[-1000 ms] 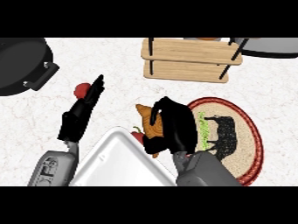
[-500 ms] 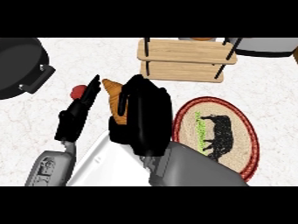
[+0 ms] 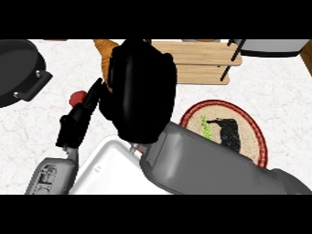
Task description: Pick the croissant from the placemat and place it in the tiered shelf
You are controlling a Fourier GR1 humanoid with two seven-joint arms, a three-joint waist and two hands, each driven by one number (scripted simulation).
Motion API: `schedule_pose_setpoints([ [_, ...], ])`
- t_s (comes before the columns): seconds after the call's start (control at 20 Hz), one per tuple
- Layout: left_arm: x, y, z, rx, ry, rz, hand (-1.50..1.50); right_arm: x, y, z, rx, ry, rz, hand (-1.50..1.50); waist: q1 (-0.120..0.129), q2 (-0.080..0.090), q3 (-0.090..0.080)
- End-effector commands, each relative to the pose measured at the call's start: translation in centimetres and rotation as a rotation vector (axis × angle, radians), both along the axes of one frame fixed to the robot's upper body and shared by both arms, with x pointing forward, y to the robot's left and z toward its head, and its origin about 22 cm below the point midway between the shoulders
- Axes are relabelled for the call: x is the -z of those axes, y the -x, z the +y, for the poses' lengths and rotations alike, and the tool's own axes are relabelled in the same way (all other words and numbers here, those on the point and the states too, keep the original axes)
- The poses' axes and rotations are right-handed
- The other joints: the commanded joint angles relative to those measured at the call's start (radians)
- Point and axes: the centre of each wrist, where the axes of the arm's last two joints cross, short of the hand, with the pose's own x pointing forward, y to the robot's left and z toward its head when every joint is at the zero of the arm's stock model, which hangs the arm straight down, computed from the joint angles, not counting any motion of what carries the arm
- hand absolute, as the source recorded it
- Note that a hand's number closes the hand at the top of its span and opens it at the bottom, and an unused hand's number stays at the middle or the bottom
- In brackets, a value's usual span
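Head view, looking steeply down on the marbled bench (image 3: 280, 109). The right hand (image 3: 141, 91), raised close to the camera, fills the centre of the field; its fingers are curled round the croissant (image 3: 105, 55), of which only an orange-brown end shows at the hand's upper left. The croissant is thus off the placemat (image 3: 249, 122) and carried in the air, level with the left end of the wooden tiered shelf (image 3: 199, 61) at the far edge of the bench. The round woven placemat, red-rimmed with a dark figure printed on it, lies beyond the forearm and bears nothing that can be seen. The left hand (image 3: 77, 119) rests on the bench at the lower left, fingers straight and together, pointing away from the robot, just beside a small red object (image 3: 78, 96). A dark pan (image 3: 9, 73) sits at the far left, and a white tray (image 3: 107, 169) lies at the near edge, partly under the right forearm. The step in hand appears to be the transfer from placemat to shelf, the pick being complete. The next move would call for carrying the croissant rightward over a shelf tier, lowering it between the uprights, and only then opening the fingers.
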Motion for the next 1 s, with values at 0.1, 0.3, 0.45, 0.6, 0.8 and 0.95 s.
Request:
schedule_pose_setpoints([
  [0.1, -1.5, -0.5, 1.1, 0.005, -0.009, -0.016, 0.0, -4.4, -1.7, 1.4, 0.236, -0.083, 0.072, 1.5, 0.007, 0.006, 0.001],
  [0.3, 0.0, 0.6, 0.2, -0.014, -0.007, -0.014, 0.0, -6.5, -2.0, 1.6, 0.268, -0.088, 0.034, 1.5, -0.004, 0.004, 0.001],
  [0.45, -0.2, 0.3, -0.1, -0.027, 0.012, 0.0, 0.0, -9.0, -3.1, 1.7, 0.307, -0.093, -0.016, 1.5, -0.012, 0.008, 0.001],
  [0.6, 0.5, 1.5, 0.4, -0.009, -0.002, -0.013, 0.0, -8.6, -5.4, 0.6, 0.328, -0.093, -0.039, 1.5, -0.012, 0.013, 0.002],
  [0.8, 1.7, 1.8, 0.7, -0.028, -0.002, -0.018, 0.0, -10.2, -4.7, 1.5, 0.36, -0.056, -0.061, 1.5, -0.018, 0.011, 0.002],
  [0.95, -0.8, -0.4, 1.4, -0.036, -0.009, -0.03, 0.0, -11.4, -6.5, 0.2, 0.35, -0.028, -0.067, 1.5, -0.027, 0.013, 0.002],
])
